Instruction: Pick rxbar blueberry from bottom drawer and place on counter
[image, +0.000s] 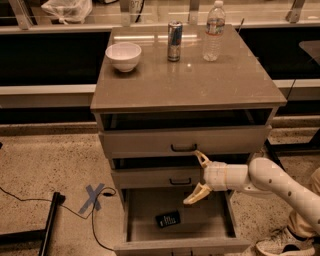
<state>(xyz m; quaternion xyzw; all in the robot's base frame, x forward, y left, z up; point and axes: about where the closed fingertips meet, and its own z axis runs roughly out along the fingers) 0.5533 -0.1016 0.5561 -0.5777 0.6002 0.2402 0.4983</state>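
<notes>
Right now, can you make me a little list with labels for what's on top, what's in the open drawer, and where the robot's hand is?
on the counter: white bowl, drink can, water bottle
bottom drawer: pulled open
inside it: rxbar blueberry, lying flat
gripper: open, above the open drawer, in front of the middle drawer, not touching the bar
bar picked up: not yet

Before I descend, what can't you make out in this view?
Camera view only:
- rxbar blueberry: wrapper lettering too small to read.
- bottom drawer: front face cut off by the picture's lower edge.
- gripper, open above the drawer: its height over the bar cannot be judged from one view.
</notes>
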